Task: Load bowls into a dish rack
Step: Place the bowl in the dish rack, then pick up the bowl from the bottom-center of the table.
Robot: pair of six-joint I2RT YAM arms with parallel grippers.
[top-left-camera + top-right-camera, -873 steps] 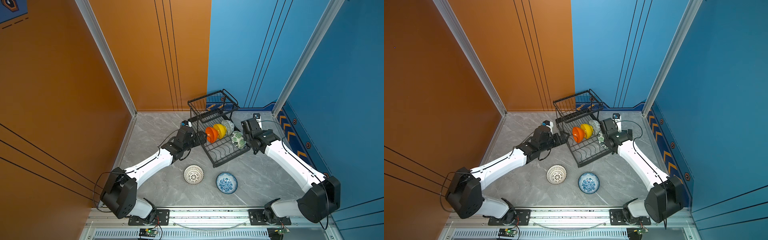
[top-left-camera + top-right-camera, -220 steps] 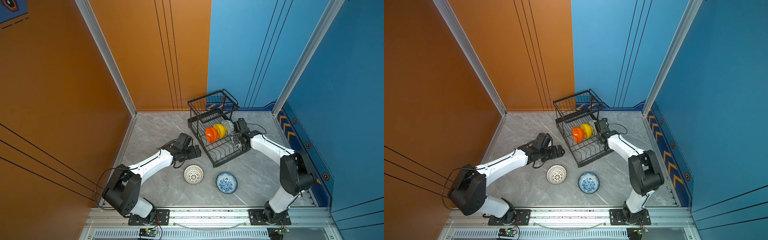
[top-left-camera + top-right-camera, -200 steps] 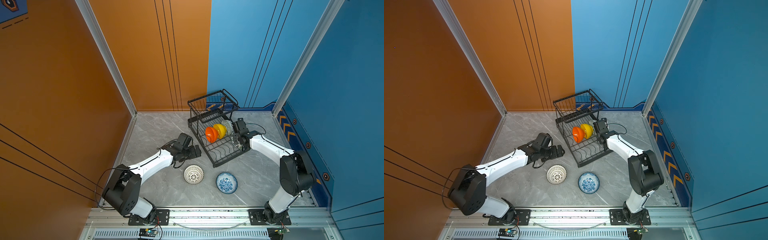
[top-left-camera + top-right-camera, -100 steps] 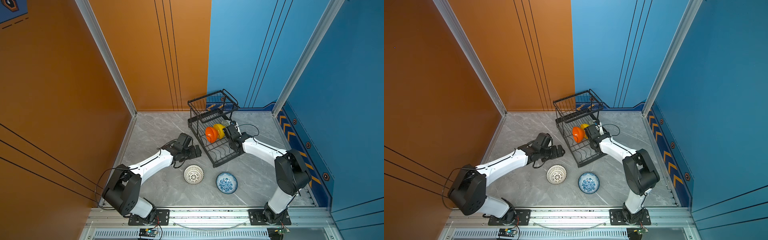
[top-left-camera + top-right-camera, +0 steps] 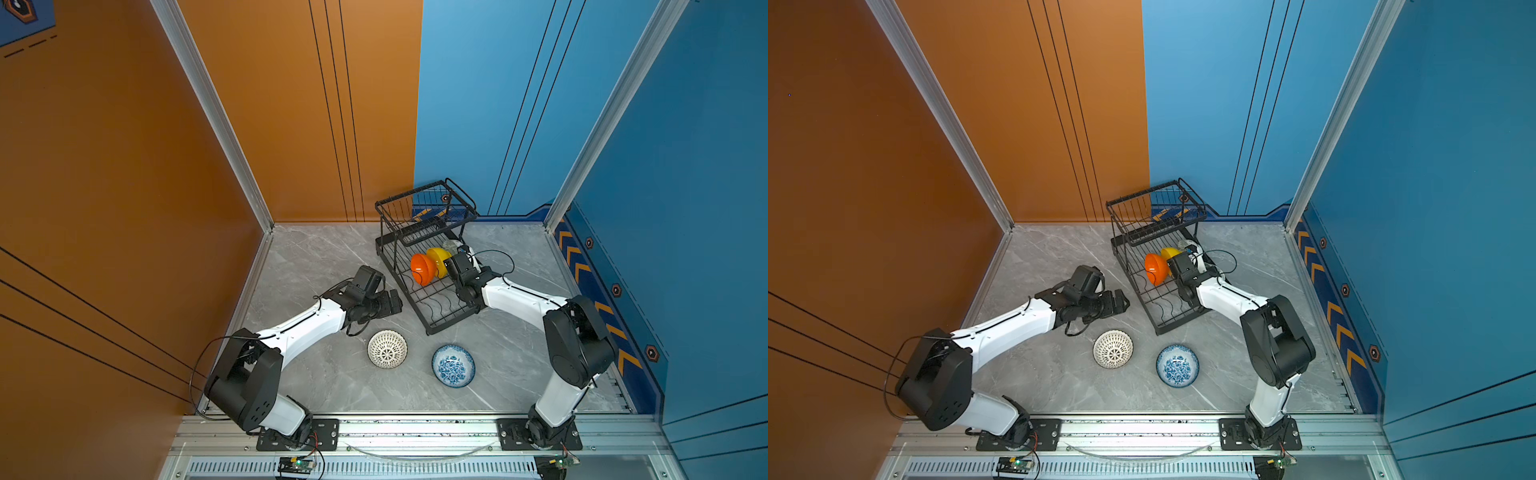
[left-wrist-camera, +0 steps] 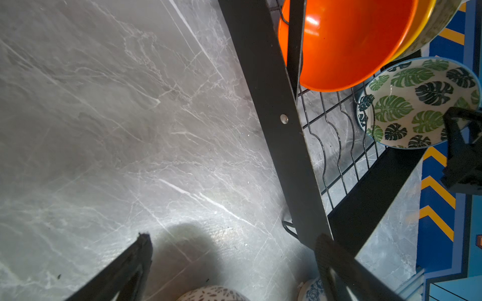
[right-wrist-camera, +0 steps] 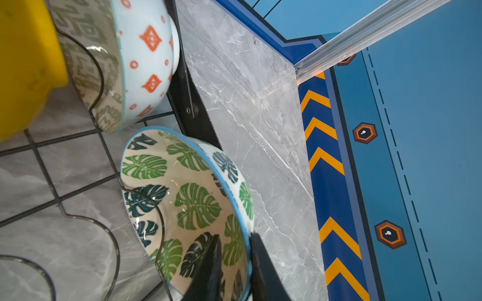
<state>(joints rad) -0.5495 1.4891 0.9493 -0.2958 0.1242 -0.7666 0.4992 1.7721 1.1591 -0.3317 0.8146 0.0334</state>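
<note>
Rack: the dish rack [image 5: 453,322] sits askew at the back of the table [image 5: 316,257], raised basket tier [image 5: 424,208] toward the walls
Filled slots: orange bowl [image 5: 423,269], yellow bowl [image 5: 439,255] and grey-green bowl [image 7: 86,52] stand on edge, close together
Leaf bowl [image 7: 193,198]: on edge in the rack, against its right rail
Right jaws: astride the leaf bowl's rim; cannot tell whether they pinch it
Right arm [image 5: 519,299]: low, reaching across the right rail
Left jaws: spread wide, empty, just beside the left rail
Left arm [image 5: 307,328]: stretched forward
Loose bowls: lattice bowl [image 5: 387,349] and blue floral bowl [image 5: 453,365] lie in front of the rack, apart
Open room: bare table left of the rack
</note>
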